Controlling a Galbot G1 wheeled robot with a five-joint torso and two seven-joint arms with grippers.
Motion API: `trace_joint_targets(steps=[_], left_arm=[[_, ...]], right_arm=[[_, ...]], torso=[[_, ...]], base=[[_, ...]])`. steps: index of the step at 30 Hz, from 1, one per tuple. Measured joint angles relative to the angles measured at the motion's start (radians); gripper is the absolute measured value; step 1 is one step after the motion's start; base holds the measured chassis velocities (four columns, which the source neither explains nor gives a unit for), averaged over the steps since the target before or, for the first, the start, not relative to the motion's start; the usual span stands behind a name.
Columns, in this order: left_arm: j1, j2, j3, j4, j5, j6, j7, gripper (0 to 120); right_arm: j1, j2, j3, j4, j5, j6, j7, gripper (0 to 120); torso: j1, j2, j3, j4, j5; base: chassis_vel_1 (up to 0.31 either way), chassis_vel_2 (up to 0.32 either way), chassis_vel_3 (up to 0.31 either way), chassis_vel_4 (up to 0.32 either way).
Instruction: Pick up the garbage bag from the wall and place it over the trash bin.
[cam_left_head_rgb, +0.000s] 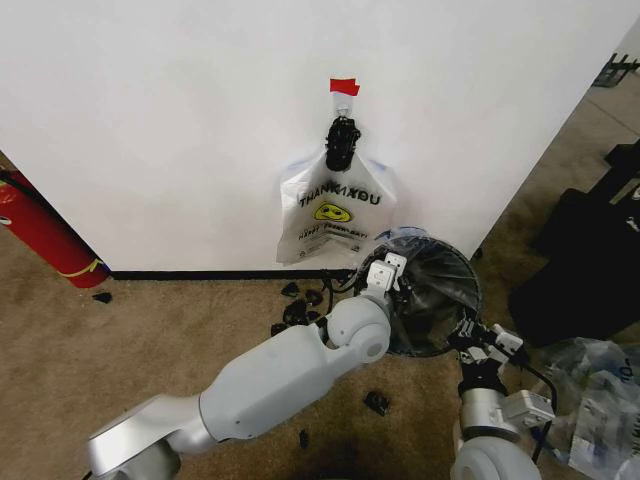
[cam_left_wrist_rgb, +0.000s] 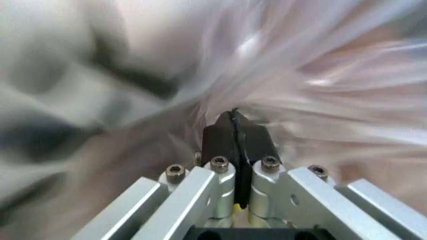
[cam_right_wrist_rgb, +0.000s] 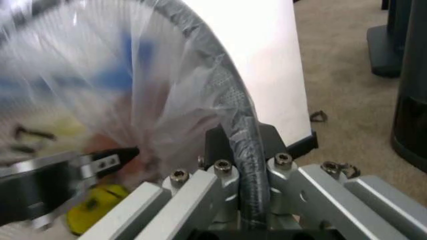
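Both grippers worked at the trash bin (cam_left_head_rgb: 437, 300). The left gripper (cam_left_head_rgb: 387, 272) pinched the garbage bag (cam_right_wrist_rgb: 133, 100). The right gripper (cam_right_wrist_rgb: 243, 150) clamped bag and rim together.

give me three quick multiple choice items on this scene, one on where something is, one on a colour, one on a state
1. Where is the trash bin?
A. on the carpet by the foot of the white wall
B. hung on the wall hook
C. beside the fire extinguisher

2. What colour is the smiley on the bag hanging on the wall?
A. green
B. yellow
C. pink

3. What is the left pincer doing?
A. open in free air
B. shut on thin clear plastic
C. gripping the extinguisher

Answers:
1 A: the head view shows it on the floor just right of the hanging bag.
2 B: the face is yellow.
3 B: the left wrist view shows its fingers together, with the garbage bag film all around.
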Motion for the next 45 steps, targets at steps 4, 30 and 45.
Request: trace_joint_targets(steps=[4,30,45], left_arm=[[-0.004,0.020,0.025,-0.049,-0.008,0.020,0.012,0],[-0.053,-0.074,0.065,0.148,0.004,0.029,0.000,0],[-0.081,-0.119,0.086,0.205,-0.035,0.041,-0.010,0]], right_arm=[[0.002,-0.007,0.004,0.000,0.006,-0.001,0.002,0],[-0.039,-0.007,-0.019,0.015,-0.049,0.018,-0.038,0],[-0.047,-0.020,-0.023,0.013,-0.068,0.023,-0.053,0]], torso=[[0.000,0.000,0.000,-0.0001,0.0001],[0.000,0.000,0.000,-0.0001,0.0001],[0.000,0.000,0.000,-0.0002,0.0002]], base=[[0.000,0.000,0.000,0.000],[0.000,0.000,0.000,0.000],[0.000,0.000,0.000,0.000]])
